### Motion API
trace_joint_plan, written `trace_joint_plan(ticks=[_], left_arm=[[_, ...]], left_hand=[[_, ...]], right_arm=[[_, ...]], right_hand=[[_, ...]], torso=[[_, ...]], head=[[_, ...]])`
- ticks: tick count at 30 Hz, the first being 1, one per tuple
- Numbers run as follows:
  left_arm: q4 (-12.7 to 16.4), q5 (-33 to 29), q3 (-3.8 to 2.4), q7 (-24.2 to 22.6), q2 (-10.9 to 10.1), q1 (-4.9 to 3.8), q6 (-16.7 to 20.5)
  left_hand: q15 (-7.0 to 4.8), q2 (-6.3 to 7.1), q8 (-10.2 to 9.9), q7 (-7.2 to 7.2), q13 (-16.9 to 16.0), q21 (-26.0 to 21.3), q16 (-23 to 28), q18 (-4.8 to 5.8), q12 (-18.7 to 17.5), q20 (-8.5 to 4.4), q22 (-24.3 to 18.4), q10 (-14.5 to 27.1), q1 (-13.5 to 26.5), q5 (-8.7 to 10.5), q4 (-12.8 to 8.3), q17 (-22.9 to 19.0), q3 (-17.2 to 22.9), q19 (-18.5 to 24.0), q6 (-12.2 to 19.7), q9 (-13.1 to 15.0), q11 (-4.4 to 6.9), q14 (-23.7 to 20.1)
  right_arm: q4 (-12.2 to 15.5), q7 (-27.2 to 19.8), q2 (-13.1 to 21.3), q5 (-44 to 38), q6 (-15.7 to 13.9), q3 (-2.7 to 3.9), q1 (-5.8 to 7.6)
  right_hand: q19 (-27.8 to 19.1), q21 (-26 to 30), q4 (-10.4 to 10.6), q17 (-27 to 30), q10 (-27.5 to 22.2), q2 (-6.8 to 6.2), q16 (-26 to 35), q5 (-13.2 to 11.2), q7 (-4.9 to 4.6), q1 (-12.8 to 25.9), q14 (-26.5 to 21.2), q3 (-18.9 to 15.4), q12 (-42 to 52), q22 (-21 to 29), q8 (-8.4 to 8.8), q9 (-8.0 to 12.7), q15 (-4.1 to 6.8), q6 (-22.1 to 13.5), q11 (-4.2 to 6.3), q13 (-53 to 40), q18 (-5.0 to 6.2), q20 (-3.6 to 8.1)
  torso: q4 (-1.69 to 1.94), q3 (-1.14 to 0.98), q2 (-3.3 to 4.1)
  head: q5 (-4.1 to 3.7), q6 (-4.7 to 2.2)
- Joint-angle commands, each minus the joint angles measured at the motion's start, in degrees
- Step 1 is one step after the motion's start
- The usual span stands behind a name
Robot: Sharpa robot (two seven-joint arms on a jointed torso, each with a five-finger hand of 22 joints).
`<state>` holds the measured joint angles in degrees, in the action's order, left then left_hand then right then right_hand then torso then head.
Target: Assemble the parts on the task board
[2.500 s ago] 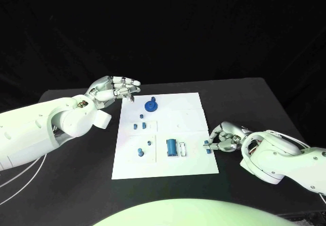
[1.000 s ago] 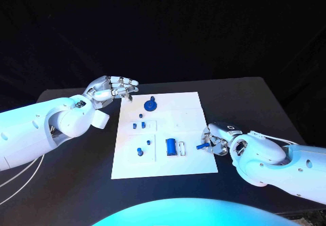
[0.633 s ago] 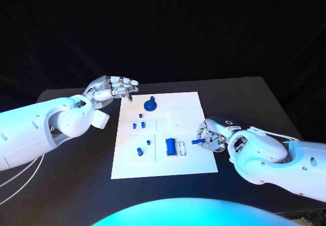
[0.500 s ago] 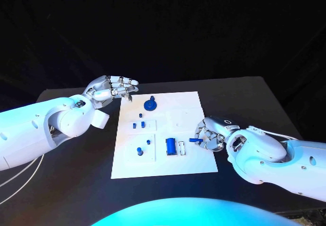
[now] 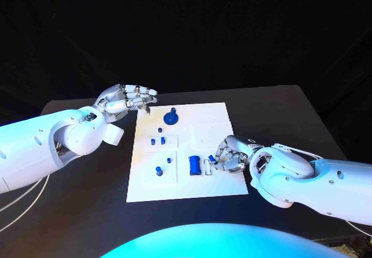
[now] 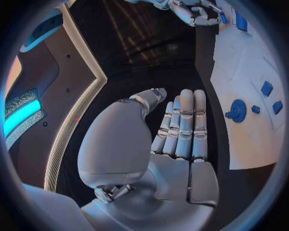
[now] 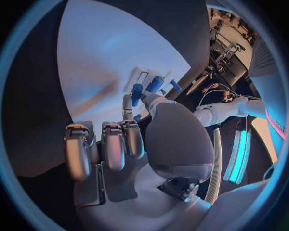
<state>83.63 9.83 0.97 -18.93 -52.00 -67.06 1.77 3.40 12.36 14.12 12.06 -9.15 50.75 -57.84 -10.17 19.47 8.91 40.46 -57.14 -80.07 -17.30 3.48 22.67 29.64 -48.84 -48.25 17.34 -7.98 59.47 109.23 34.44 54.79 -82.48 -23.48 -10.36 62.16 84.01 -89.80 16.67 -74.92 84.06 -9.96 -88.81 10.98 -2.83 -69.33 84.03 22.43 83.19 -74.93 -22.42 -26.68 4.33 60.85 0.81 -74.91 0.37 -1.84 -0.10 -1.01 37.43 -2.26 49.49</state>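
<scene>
The white task board (image 5: 221, 121) lies mid-table with several blue parts: a round knob (image 5: 171, 116), small pegs (image 5: 158, 141) and a larger cylinder (image 5: 194, 164) next to a white slot piece (image 5: 205, 166). My right hand (image 5: 231, 156) hovers over the board's right side and pinches a small blue part (image 5: 210, 158) just right of the cylinder. In the right wrist view the pinched part (image 7: 137, 91) sits at my fingertips, with the cylinder (image 7: 155, 84) beyond it. My left hand (image 5: 128, 98) hangs off the board's far left corner, fingers loosely bent, holding nothing (image 6: 180, 125).
The board (image 6: 253, 72) rests on a black table (image 5: 85, 188) with bare surface on both sides. The left wrist view shows the blue knob (image 6: 236, 109) on the board and my right hand (image 6: 195, 10) far off.
My right hand has carried the small blue part leftward from the board's right edge onto the board, close to the cylinder. The left hand has stayed put.
</scene>
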Motion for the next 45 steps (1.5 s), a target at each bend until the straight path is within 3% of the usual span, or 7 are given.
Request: trace_joint_plan(ticks=[1,13,19,34,40,45], left_arm=[[0.18,-0.28,-0.03,-0.46,0.04,-0.02,-0.14],[0.18,-0.27,-0.03,-0.38,0.04,-0.03,-0.17],[0.18,-0.27,-0.03,-0.36,0.01,-0.03,-0.19],[0.18,-0.25,-0.03,-0.3,-0.04,-0.03,-0.19],[0.16,-0.25,-0.03,-0.26,-0.05,-0.03,-0.18],[0.14,-0.25,-0.03,-0.16,-0.06,-0.03,-0.22]], left_hand=[[0.15,-0.59,0.35,-0.02,-0.09,-0.31,0.22,-0.37,0.41,0.16,-0.08,0.43,-0.11,0.02,0.09,-0.05,-0.25,-0.34,0.19,-0.11,0.01,-0.11],[0.15,-0.59,0.35,-0.02,-0.09,-0.31,0.22,-0.37,0.41,0.16,-0.08,0.43,-0.11,0.02,0.09,-0.05,-0.25,-0.34,0.19,-0.11,0.01,-0.11],[0.15,-0.59,0.35,-0.02,-0.09,-0.31,0.22,-0.37,0.41,0.16,-0.08,0.43,-0.11,0.02,0.09,-0.05,-0.25,-0.34,0.19,-0.11,0.01,-0.11],[0.15,-0.59,0.37,0.0,-0.09,-0.35,0.24,-0.36,0.46,0.15,-0.1,0.48,-0.09,0.0,0.12,-0.05,-0.27,-0.38,0.21,-0.15,0.0,-0.1],[0.16,-0.6,0.37,0.01,-0.09,-0.36,0.25,-0.35,0.47,0.15,-0.11,0.49,-0.05,0.0,0.15,-0.05,-0.29,-0.38,0.21,-0.15,-0.01,-0.1],[0.2,-0.62,0.34,0.04,-0.08,-0.41,0.26,-0.34,0.48,0.17,-0.14,0.55,0.13,-0.01,0.3,-0.05,-0.34,-0.39,0.29,-0.19,-0.04,-0.1]], right_arm=[[-0.51,-0.63,-0.68,6.99,0.69,-0.01,-0.38],[-2.05,0.27,-2.15,11.08,0.91,-0.01,-0.84],[-2.24,0.12,-2.54,11.46,0.87,-0.01,-1.0],[-2.53,-0.73,-3.15,11.64,-0.57,0.0,-1.09],[-2.75,-1.08,-3.17,11.69,-0.28,0.0,-1.09],[-2.64,-2.03,-3.27,11.91,-0.17,0.0,-1.09]], right_hand=[[5.99,-0.2,-0.05,-12.76,3.35,0.01,-0.33,-0.21,-0.58,0.79,5.5,-0.36,0.27,-15.07,0.09,0.24,0.1,-0.04,0.06,-10.93,-0.37,0.12],[5.99,-0.2,-0.06,-12.75,3.5,-0.14,-0.32,-0.22,-0.57,1.88,5.5,-1.05,0.63,-15.07,0.0,0.1,0.11,0.02,0.07,-11.18,-0.37,0.11],[5.99,-0.2,-0.06,-12.75,3.5,-0.14,-0.32,-0.22,-0.57,1.88,5.5,-1.05,0.63,-15.07,0.0,0.1,0.11,0.02,0.07,-11.18,-0.37,0.11],[5.99,-0.2,-0.12,-12.57,3.52,0.07,-0.26,-0.17,-0.53,2.1,5.47,-1.12,0.69,-15.07,-0.03,0.05,0.12,0.02,0.1,-11.24,-0.37,0.11],[5.99,-0.2,0.06,-12.62,3.54,1.08,-0.27,-0.17,-0.62,5.2,5.48,-2.15,0.7,-15.07,-0.02,-0.09,0.06,-0.04,0.02,-11.29,-0.37,0.07],[5.99,-0.2,0.1,-12.57,3.55,0.38,-0.25,-0.37,-0.5,9.71,5.46,-5.29,0.72,-15.07,-0.17,-0.38,0.11,0.02,0.09,-11.37,-0.37,0.08]], torso=[[0.05,-0.01,-0.01],[0.09,0.02,-0.02],[-0.08,-0.04,0.0],[0.03,-0.01,0.01],[-0.01,0.0,-0.03],[-0.03,-0.03,-0.02]], head=[[-0.09,0.19],[-0.02,0.48],[0.16,0.47],[0.23,0.46],[0.23,0.45],[0.22,0.4]])
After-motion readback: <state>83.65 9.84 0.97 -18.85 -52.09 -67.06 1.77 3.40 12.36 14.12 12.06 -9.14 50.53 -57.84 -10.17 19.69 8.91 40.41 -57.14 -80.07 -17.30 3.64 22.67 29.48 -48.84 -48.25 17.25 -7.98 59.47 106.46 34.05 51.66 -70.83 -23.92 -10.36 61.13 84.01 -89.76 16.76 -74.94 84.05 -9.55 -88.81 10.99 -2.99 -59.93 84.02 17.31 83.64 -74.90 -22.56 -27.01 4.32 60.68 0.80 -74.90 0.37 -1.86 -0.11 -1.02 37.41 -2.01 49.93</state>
